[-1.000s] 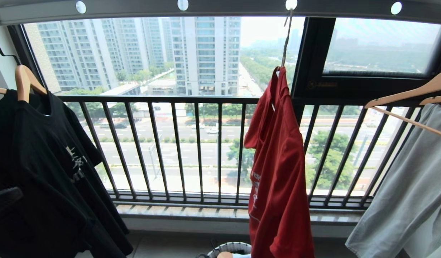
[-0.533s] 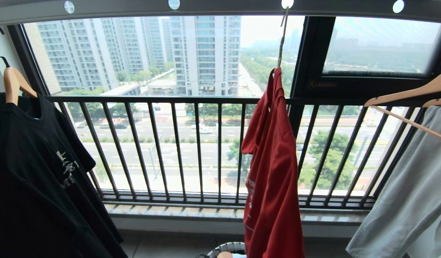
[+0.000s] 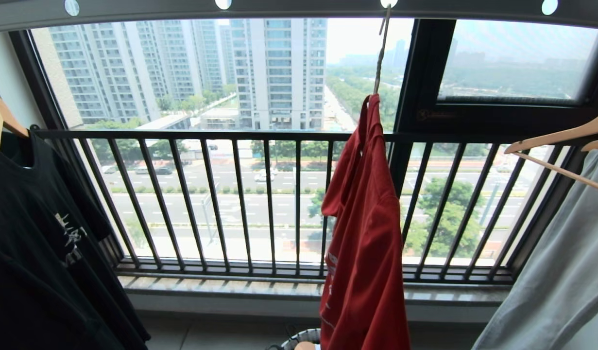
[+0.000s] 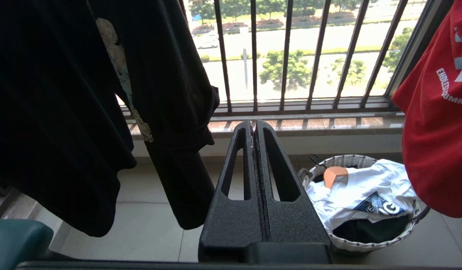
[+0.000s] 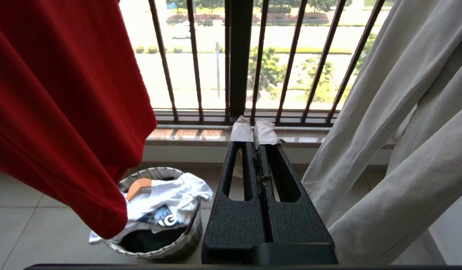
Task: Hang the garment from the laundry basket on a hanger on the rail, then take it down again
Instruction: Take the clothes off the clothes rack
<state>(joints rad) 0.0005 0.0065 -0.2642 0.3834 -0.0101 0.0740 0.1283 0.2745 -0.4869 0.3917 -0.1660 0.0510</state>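
Observation:
The red garment hangs edge-on from the thin wire hanger, whose hook sits in a hole of the pale grey rail overhead. Directly beneath it, the laundry basket peeks in at the bottom edge. Neither gripper shows in the head view. My left gripper is shut and empty, low down, with the garment and the basket off to one side. My right gripper, its tips wrapped in white tape, is also shut and empty, between the garment and a grey garment.
A black T-shirt on a wooden hanger hangs at the left. At the right hang a pale grey garment and a bare wooden hanger. The black railing stands behind. A white shirt lies in the basket.
The near things at both sides of the head view have slid outward, so the camera has moved. A dark shape at the lower left edge has dropped out of view. The red garment hangs slightly further left.

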